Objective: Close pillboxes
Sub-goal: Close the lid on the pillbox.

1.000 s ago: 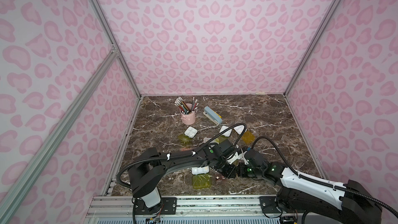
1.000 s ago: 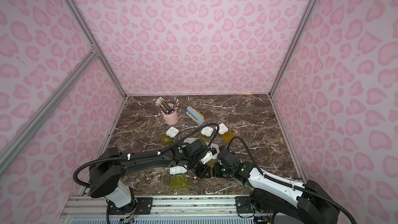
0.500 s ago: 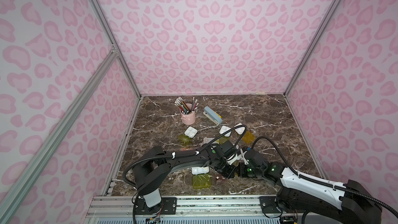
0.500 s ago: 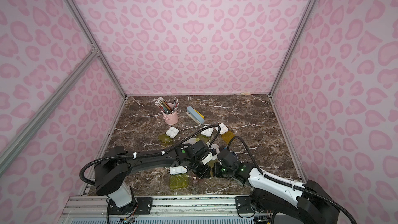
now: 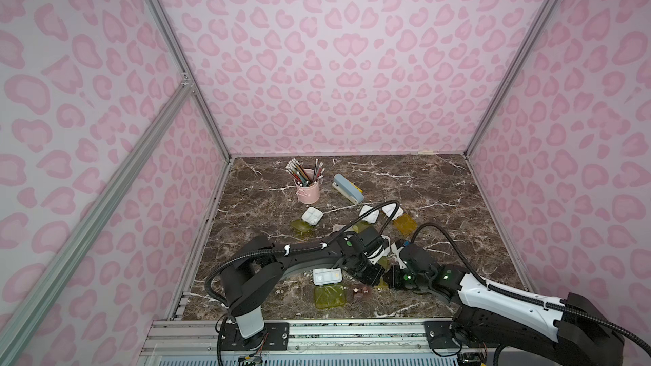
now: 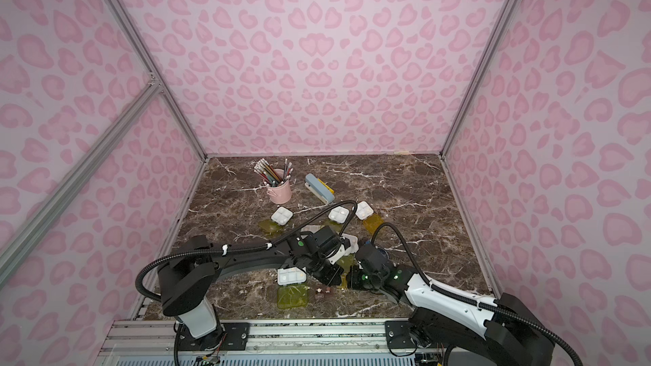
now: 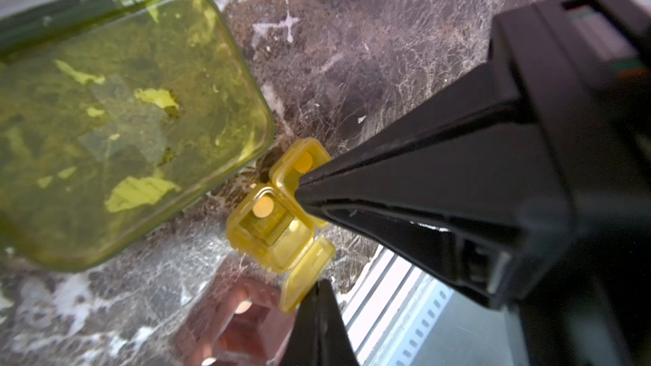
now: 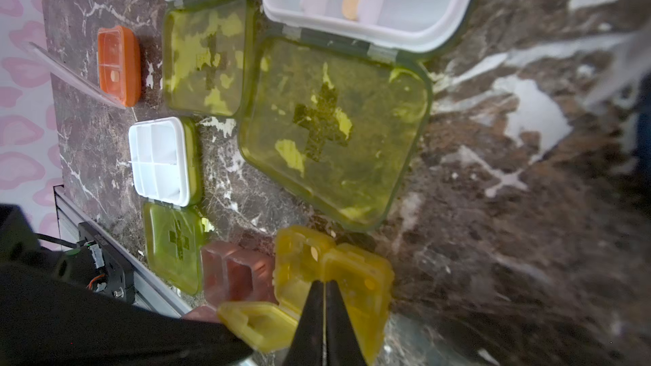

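- The dark brown marble tabletop (image 5: 440,184) carries everything. Open pillboxes lie scattered from its middle to its near edge.
- The left gripper (image 7: 318,285), on the black arm, is pinched fully together with nothing between its jaws. Its tip appears to touch the open flap of the small yellow translucent plastic pillbox (image 7: 271,220), though that corner of the view is blurred.
- The right gripper (image 8: 323,285), on the white-and-black arm, is closed on the thin wall of that same box, between two compartments.
- The large white divided tray (image 8: 338,26) lies open just beside the yellow box, its hinged translucent lime lid (image 8: 334,128) flat on the marble.
- A smaller white divided tray (image 5: 327,276) sits near the front edge, its square lime-yellow lid (image 5: 330,296) also folded flat.
- The pink pencil cup (image 5: 308,191) and the blue-grey stapler (image 5: 348,188) stand side by side at the back.
- The brown translucent pillbox (image 8: 236,272) lies open just beside the yellow one.
- A round pale pill (image 7: 263,207) sits in one yellow compartment.
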Robot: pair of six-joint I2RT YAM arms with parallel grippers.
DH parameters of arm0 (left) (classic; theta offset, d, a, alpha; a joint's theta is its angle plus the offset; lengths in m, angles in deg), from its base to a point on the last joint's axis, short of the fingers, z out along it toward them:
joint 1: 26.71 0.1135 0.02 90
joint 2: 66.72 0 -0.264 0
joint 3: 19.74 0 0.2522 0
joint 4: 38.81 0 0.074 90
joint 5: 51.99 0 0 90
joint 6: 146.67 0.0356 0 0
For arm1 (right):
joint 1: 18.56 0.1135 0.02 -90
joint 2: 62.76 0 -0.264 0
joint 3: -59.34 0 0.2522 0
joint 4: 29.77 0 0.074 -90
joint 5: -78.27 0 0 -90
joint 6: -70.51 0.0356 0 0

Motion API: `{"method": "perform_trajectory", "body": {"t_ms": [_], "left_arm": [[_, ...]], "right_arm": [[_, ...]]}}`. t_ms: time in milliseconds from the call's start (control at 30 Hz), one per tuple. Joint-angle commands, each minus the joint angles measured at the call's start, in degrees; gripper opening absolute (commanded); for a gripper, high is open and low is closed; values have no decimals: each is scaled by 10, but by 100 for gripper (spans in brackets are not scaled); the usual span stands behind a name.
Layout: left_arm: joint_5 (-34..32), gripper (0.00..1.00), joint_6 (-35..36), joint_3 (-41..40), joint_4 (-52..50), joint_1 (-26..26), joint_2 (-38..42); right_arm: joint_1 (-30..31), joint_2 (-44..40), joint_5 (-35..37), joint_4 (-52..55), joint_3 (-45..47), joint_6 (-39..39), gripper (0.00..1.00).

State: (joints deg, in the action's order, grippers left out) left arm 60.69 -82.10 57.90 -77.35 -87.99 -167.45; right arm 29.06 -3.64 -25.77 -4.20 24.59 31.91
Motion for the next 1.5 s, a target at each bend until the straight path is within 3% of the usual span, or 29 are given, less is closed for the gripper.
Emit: {"method": "perform_trajectory", "body": {"t_ms": [0, 1467], "left_arm": [[-4, 3, -4, 7, 2, 5, -7], [1, 2, -12, 14, 7, 25, -65]], "right_arm": [[1, 5, 2, 18, 5, -2, 8], [1, 4, 9, 31, 9, 5, 8]]}}
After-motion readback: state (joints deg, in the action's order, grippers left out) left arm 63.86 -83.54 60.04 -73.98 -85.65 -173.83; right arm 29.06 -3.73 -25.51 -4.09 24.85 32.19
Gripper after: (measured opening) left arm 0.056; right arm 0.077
